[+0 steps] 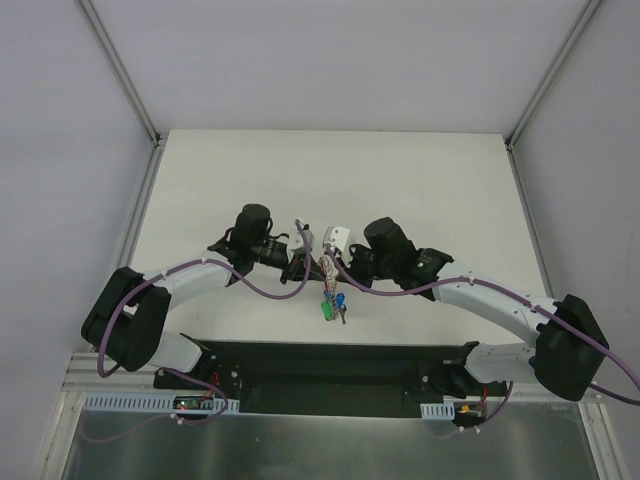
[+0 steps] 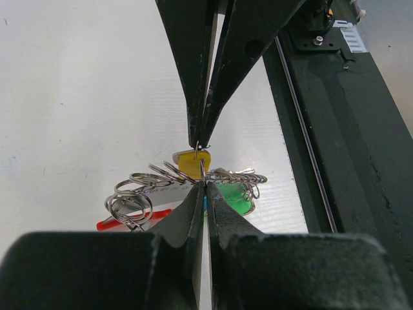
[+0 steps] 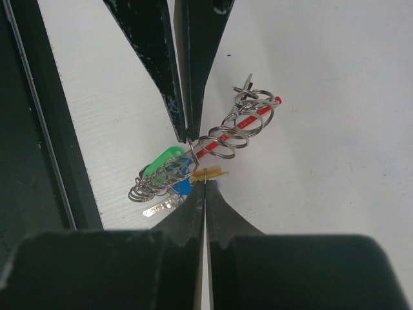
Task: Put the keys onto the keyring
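Observation:
My left gripper (image 2: 205, 186) and right gripper (image 3: 204, 184) meet tip to tip over the near middle of the table, both shut on a thin metal ring of the keyring (image 2: 202, 166). The right gripper's tips (image 2: 199, 143) come in from the top of the left wrist view. The left gripper's tips (image 3: 191, 137) do the same in the right wrist view. Several linked rings (image 3: 242, 126) and the red band (image 3: 248, 121) hang with it. The keys bunch below: yellow cap (image 2: 191, 165), green cap (image 3: 160, 161), blue cap (image 3: 182, 187), and a silver blade (image 3: 160, 208). In the top view the bunch (image 1: 333, 305) hangs under the grippers.
The black base rail (image 1: 330, 360) runs along the near table edge, just beside the hanging keys. It shows as a dark strip in the left wrist view (image 2: 335, 161). The white table (image 1: 330, 180) stretches away behind the grippers, bounded by grey walls.

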### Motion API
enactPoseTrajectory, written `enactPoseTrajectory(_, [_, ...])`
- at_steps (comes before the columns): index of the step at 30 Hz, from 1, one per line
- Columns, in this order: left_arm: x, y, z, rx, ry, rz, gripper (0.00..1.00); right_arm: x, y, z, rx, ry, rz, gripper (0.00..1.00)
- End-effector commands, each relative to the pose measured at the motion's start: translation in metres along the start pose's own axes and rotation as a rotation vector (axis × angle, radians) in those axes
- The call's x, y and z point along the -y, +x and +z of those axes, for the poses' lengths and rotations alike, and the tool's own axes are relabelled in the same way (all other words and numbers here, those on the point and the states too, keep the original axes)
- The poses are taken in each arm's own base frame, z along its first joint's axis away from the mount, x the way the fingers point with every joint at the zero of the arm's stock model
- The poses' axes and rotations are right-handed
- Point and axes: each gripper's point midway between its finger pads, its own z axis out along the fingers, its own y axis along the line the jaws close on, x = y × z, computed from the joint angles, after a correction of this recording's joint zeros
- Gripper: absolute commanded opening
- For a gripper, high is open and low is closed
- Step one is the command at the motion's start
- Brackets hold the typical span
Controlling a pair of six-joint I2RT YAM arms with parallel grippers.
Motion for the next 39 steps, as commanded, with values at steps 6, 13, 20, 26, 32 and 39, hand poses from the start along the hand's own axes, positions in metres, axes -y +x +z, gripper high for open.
enactPoseTrajectory(6, [0.009,-0.018,0.001,0.047,0.047,0.081,0.00,-0.006,-0.011,0.001,0.050,-0.042,-0.015,0.01])
enactPoseTrajectory(13, [0.010,-0.018,0.001,0.048,0.050,0.081,0.00,-0.007,-0.012,0.000,0.056,-0.046,-0.017,0.01])
enactPoseTrajectory(20, [0.012,-0.020,0.001,0.053,0.068,0.082,0.00,-0.008,-0.014,0.000,0.062,-0.054,-0.022,0.01])
enactPoseTrajectory(26, [0.016,-0.020,0.004,0.057,0.093,0.079,0.00,-0.011,-0.016,0.000,0.074,-0.070,-0.030,0.01])
enactPoseTrajectory(32, [0.020,-0.022,0.006,0.064,0.124,0.082,0.00,-0.014,-0.020,-0.001,0.087,-0.091,-0.042,0.01])
enactPoseTrajectory(39, [0.026,-0.023,0.008,0.072,0.161,0.076,0.00,-0.017,-0.021,-0.001,0.097,-0.114,-0.054,0.01])
